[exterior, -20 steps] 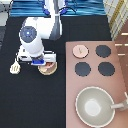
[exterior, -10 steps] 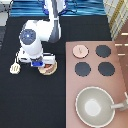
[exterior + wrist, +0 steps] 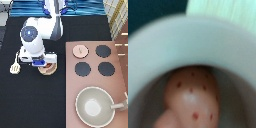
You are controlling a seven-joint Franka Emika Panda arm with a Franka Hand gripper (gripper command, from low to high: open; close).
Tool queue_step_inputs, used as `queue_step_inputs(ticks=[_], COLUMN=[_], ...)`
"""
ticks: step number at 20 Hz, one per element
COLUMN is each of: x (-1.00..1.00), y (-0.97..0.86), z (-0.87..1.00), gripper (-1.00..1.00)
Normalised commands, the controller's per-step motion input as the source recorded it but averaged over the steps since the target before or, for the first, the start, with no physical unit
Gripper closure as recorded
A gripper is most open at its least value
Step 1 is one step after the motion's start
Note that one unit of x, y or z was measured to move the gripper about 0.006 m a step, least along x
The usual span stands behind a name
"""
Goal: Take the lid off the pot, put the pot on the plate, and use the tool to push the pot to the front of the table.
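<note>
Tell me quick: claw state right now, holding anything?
Claw: down over the pot, which sits on the plate at the exterior view's left; open or closed cannot be told. The lid lies off on the stove.

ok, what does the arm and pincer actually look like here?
White, rounded glossy arm with a blue round cap on one joint. The pincer at its end is white with a blue block, over the pot on the plate. No markings readable.
</note>
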Motion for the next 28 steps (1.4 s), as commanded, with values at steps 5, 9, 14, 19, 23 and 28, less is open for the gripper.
queue_step_inputs(ticks=[5, 9, 14, 19, 23, 28], x=[-0.32, -0.29, -0.23, -0.14, -0.02, -0.14], y=[-0.62, -0.66, -0.73, -0.8, -0.88, -0.83], z=[0.68, 0.58, 0.5, 0.4, 0.17, -0.31], gripper=[-1.0, -1.0, -1.0, -1.0, -1.0, -1.0])
